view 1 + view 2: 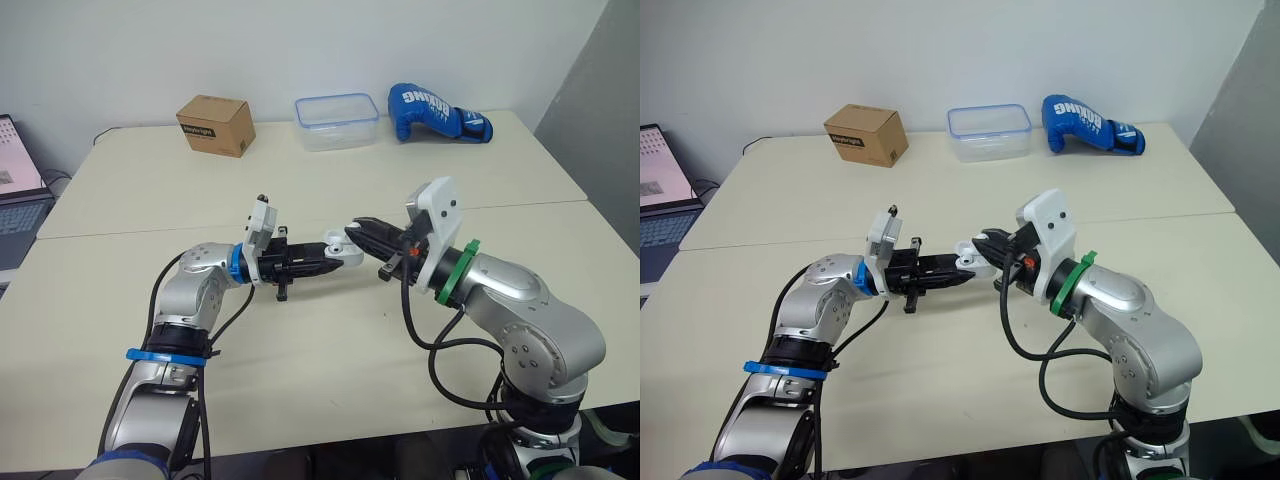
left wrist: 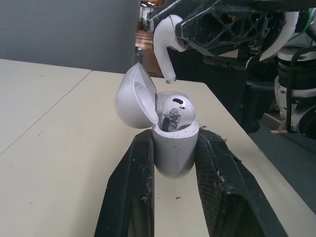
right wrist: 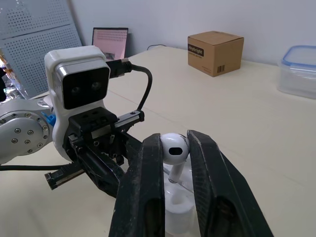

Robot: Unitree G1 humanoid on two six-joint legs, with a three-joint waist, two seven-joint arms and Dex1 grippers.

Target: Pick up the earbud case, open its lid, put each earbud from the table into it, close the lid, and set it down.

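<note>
My left gripper (image 2: 174, 148) is shut on the white earbud case (image 2: 174, 148), held well above the table with its lid (image 2: 134, 98) swung open. One earbud (image 2: 177, 109) sits inside the case. My right gripper (image 3: 175, 148) is shut on a second white earbud (image 3: 174, 149), its stem pointing down just over the open case (image 3: 178, 205). From the head, the two grippers meet at mid-table, the left gripper (image 1: 330, 258) facing the right gripper (image 1: 362, 232) with the case (image 1: 343, 251) between them.
At the table's far edge stand a cardboard box (image 1: 215, 124), a clear lidded container (image 1: 336, 121) and a blue boxing glove (image 1: 436, 113). A laptop (image 1: 18, 190) sits off the table's left side. A seam (image 1: 520, 207) runs across the tabletop.
</note>
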